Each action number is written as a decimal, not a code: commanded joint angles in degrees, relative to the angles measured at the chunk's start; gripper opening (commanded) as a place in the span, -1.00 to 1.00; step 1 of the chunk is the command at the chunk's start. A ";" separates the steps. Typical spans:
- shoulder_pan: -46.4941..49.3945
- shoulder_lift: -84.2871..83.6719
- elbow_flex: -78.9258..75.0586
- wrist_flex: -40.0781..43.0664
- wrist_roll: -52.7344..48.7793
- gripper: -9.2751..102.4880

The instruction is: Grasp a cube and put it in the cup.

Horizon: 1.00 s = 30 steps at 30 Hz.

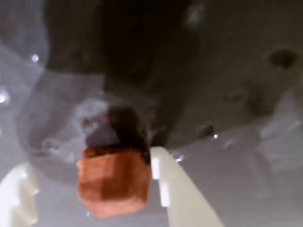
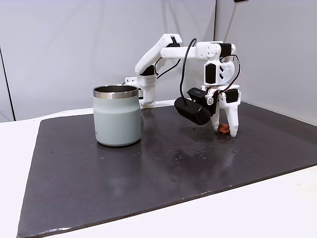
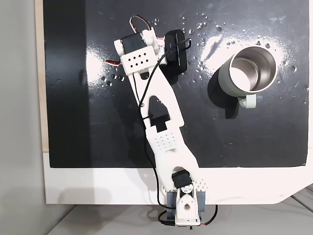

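The reddish-orange cube (image 1: 113, 182) lies on the black mat between my gripper's (image 1: 90, 161) white fingers. The right finger (image 1: 175, 189) stands against the cube's side, while the left finger (image 1: 19, 194) is a clear gap away, so the gripper is open around it. In a fixed view from the side, the gripper (image 2: 226, 132) points straight down with its tips at the mat and the cube (image 2: 223, 130) showing between them. The pale grey-green cup (image 2: 117, 116) with a steel rim stands upright well to the left of it. From above, the cup (image 3: 224, 78) is at the upper right and looks empty.
The black mat (image 2: 163, 168) lies on a white table (image 2: 257, 208). The arm's base (image 3: 183, 205) is clamped at the near table edge. A black camera pod (image 2: 194, 111) hangs off the wrist beside the gripper. Bare mat lies between the gripper and the cup.
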<state>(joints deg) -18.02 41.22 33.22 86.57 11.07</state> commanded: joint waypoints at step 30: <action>0.62 10.90 -0.35 1.32 0.70 -0.77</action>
<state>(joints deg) -18.02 43.59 33.05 87.71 11.34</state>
